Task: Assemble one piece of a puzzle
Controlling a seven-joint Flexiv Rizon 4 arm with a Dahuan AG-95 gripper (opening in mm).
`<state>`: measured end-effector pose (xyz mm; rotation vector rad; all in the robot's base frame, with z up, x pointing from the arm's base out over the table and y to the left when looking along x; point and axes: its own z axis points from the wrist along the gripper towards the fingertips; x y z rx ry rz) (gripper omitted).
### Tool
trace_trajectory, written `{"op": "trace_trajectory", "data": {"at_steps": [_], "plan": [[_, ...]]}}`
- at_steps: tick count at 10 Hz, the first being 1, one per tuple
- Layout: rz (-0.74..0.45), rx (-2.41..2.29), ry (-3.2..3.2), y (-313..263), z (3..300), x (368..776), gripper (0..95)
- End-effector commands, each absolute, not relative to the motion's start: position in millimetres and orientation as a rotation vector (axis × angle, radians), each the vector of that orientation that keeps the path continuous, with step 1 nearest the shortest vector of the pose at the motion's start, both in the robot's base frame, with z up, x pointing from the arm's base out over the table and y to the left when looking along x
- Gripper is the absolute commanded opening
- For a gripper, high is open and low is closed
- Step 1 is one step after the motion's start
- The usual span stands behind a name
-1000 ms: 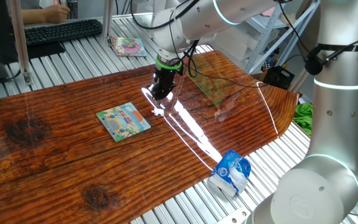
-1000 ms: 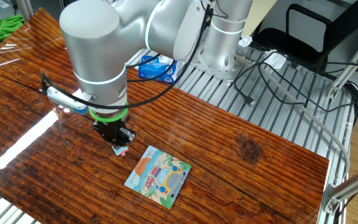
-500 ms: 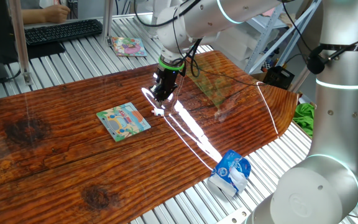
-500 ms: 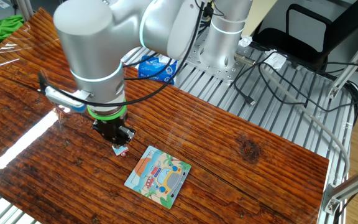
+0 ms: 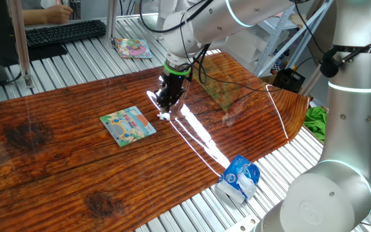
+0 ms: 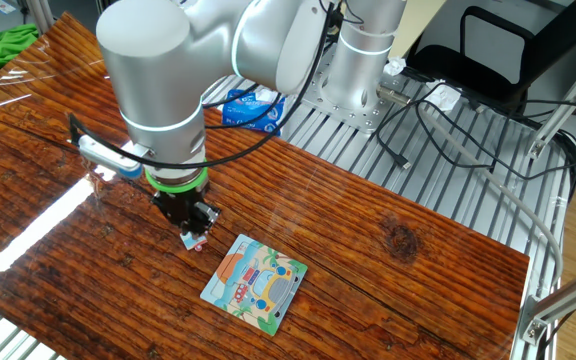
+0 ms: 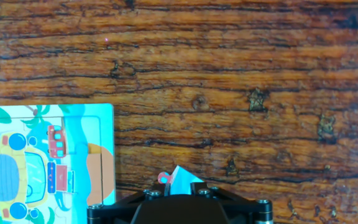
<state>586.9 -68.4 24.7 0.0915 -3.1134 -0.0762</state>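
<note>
The puzzle (image 5: 127,125) is a flat square board with a teal border and a cartoon bus picture, lying on the wooden table; it also shows in the other fixed view (image 6: 255,283) and at the lower left of the hand view (image 7: 42,162). My gripper (image 5: 165,106) hangs just to its right, close above the wood, and shows in the other fixed view (image 6: 190,228). It is shut on the piece (image 7: 180,179), a tiny pale flat bit with a red knob sticking out between the jaws. The piece (image 5: 165,116) sits apart from the puzzle's edge.
A pinkish picture board (image 5: 133,47) lies on the slatted bench at the back. A blue and white packet (image 5: 239,178) sits at the table's near right edge. A clear sheet (image 5: 221,90) covers the far right of the table. A keyboard (image 5: 63,31) is at the back left.
The arm's upper links have shifted a little; the gripper has stayed almost in place beside the puzzle, still shut on the piece.
</note>
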Motion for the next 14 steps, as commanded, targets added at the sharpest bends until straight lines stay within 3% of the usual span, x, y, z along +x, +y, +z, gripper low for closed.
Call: {"op": "trace_trajectory", "data": {"at_steps": [1,7,8,14], "plan": [[-0.077,0.065,-3.112,-69.0,25.4,584.7,38.0],[-0.108,-0.061,-3.119,-70.0,19.8,580.4,38.0],[-0.108,-0.079,-3.12,-69.8,18.8,580.3,57.0],[-0.107,-0.116,-3.15,-68.3,10.1,579.5,57.0]]}}
